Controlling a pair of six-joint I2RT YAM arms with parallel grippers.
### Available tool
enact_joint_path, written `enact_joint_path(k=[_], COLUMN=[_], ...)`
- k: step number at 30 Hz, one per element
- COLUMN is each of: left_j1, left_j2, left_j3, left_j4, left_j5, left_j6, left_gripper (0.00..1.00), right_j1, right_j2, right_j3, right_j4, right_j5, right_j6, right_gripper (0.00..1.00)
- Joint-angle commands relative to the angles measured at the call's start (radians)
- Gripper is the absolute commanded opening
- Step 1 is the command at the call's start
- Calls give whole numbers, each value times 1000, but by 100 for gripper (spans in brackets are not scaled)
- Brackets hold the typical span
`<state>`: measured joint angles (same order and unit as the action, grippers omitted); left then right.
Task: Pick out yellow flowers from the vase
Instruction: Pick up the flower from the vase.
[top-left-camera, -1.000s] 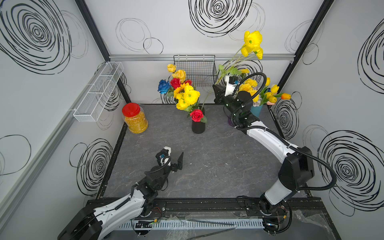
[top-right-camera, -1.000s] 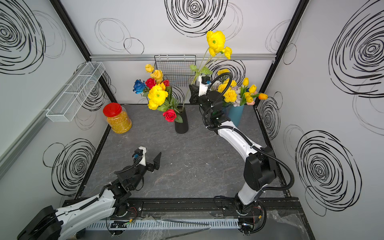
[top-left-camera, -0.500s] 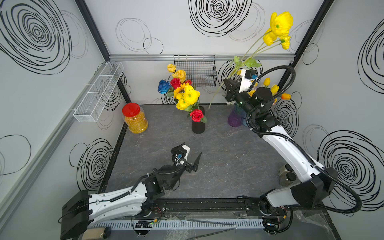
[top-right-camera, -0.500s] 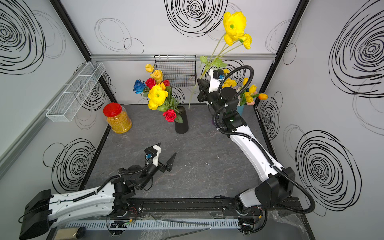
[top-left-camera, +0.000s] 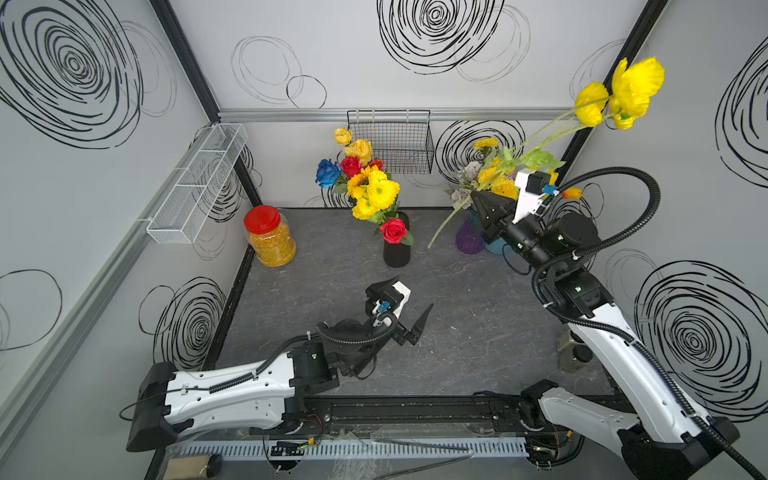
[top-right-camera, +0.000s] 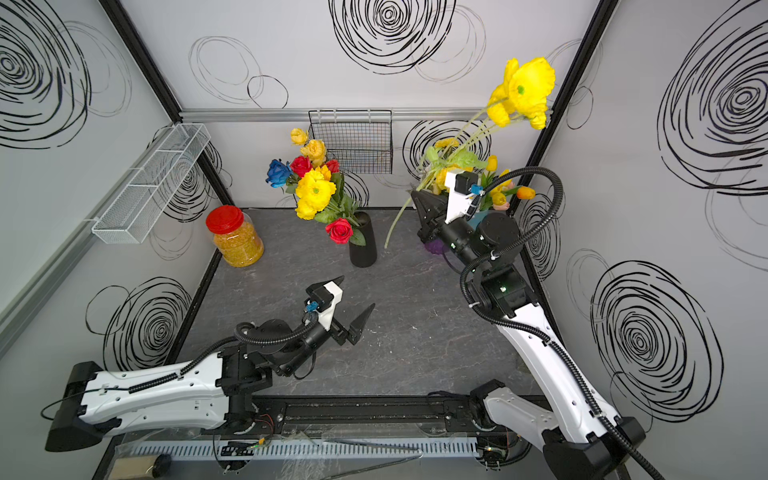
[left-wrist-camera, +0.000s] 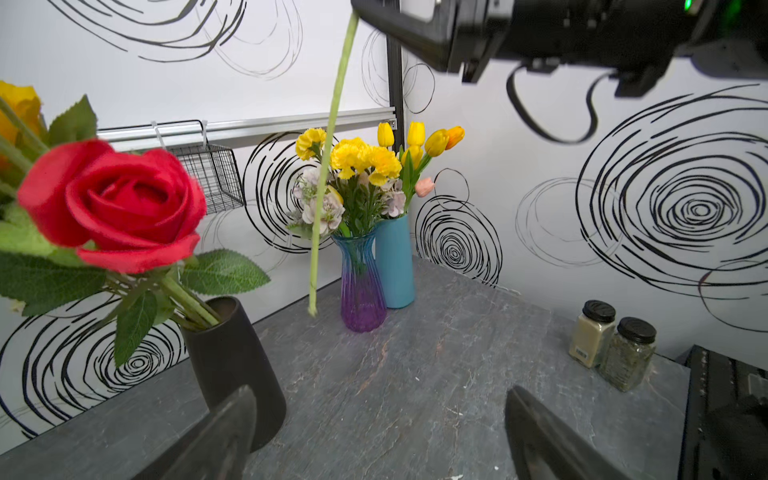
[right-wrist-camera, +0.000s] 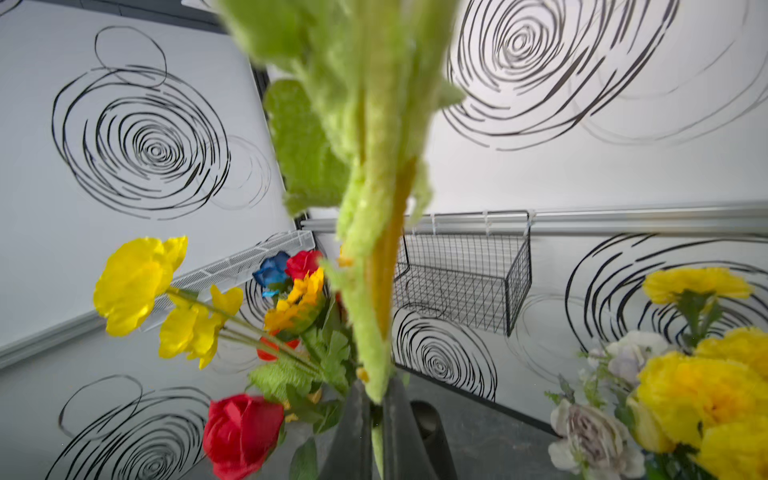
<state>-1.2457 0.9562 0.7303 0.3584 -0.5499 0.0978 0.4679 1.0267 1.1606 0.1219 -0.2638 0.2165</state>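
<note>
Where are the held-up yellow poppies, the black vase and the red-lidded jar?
yellow poppies (top-left-camera: 638, 85): in a top view, on the biggest bloom.
black vase (top-left-camera: 397, 255): in a top view, on its side wall.
jar (top-left-camera: 262, 219): in a top view, on its red lid.

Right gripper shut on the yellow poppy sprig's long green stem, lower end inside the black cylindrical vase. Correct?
No: the right gripper is shut on the yellow poppy sprig's long green stem, but the lower end hangs free, outside the black cylindrical vase; see the left wrist view.
</note>
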Motion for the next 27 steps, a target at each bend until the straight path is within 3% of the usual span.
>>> enact_joint_path(k=[1, 14, 21, 24, 27], left_j1=[-3, 4, 15, 19, 23], left_j2=[27, 169, 179, 173, 174], left_j3=[71, 191, 203, 198, 201], left_j4=[-39, -64, -80, -84, -92], left_j5=[-31, 21, 47, 69, 72], left_j6=[2, 27, -5, -11, -22], left_gripper=[95, 90, 65, 48, 40], right_j1=[36, 212, 244, 250, 256], right_j2=[-43, -142, -149, -152, -154], right_j3=[-54, -213, -230, -238, -243], right_j4=[-104, -166, -186, -188, -182], right_j5=[-87, -202, -233, -255, -266], right_j6=[8, 34, 5, -2, -10], right_gripper=[7, 4, 4, 4, 4])
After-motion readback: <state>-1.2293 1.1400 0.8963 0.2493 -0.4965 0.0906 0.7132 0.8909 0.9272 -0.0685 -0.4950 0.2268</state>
